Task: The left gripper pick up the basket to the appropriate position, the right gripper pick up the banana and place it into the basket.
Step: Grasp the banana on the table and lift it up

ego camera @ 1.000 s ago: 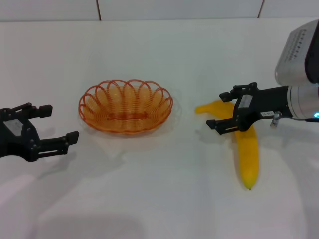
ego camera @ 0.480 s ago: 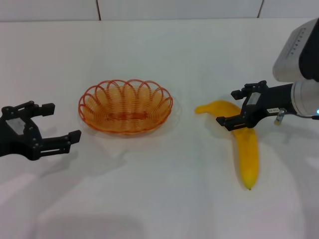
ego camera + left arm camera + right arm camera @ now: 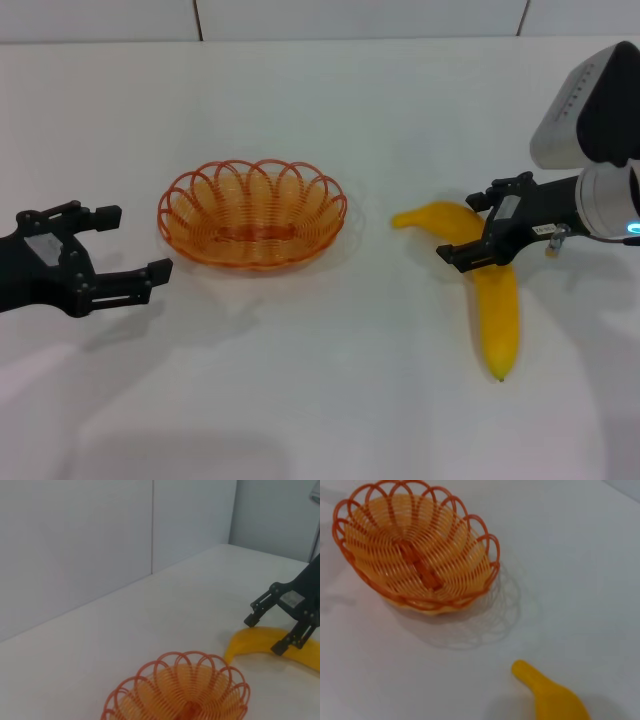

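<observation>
The orange wire basket [image 3: 252, 214] sits empty on the white table, left of centre; it also shows in the left wrist view [image 3: 177, 691] and the right wrist view [image 3: 415, 550]. My left gripper [image 3: 128, 243] is open, a short way left of the basket, apart from it. The yellow banana [image 3: 492, 290] lies on the table to the right, also seen in the left wrist view [image 3: 272, 645] and the right wrist view [image 3: 550, 692]. My right gripper [image 3: 476, 223] is open, its fingers straddling the banana's bend just above it; the left wrist view shows the same [image 3: 277, 632].
The white table [image 3: 320, 380] spreads all around. A wall with tile seams runs along the far edge [image 3: 360, 18]. The right arm's grey-white wrist [image 3: 590, 110] hangs over the table's right side.
My right gripper has shifted right and lowered over the banana's bend. My left gripper has edged right, closer to the basket. Basket and banana have not moved.
</observation>
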Robot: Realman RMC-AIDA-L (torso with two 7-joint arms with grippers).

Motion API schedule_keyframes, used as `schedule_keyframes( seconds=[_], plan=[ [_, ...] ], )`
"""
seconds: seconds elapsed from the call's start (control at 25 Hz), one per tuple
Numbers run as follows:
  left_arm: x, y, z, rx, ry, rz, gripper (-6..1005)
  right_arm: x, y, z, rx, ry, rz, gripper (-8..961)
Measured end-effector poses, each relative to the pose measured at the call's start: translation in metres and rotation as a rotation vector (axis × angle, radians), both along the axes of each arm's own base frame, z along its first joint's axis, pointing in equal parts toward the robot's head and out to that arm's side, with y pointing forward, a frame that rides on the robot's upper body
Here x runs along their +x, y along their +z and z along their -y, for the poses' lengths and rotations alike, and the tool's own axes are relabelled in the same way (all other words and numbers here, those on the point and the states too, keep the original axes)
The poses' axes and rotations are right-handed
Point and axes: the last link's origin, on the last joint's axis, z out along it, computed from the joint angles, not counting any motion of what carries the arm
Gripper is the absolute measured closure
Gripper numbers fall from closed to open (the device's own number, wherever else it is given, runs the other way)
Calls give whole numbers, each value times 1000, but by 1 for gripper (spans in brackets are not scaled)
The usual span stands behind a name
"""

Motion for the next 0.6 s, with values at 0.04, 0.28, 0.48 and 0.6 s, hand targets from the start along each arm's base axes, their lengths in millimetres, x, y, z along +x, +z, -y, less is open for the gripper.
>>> schedule_keyframes(
  seconds=[0.04, 0.28, 0.48, 0.6],
  plan=[
    [0, 0, 0, -1, 0, 1, 84, 0, 0, 0, 0, -3, 4, 93],
    [0, -1, -2, -1, 0, 1, 84, -1, 0, -1, -1, -8, 7, 93],
    [0, -1, -2, -1, 1, 0, 84, -2, 0, -2, -3, -6, 7, 93],
    [1, -1, -3, -2, -2, 0, 84, -2, -1, -2, -4, -7, 7, 93]
  ],
)
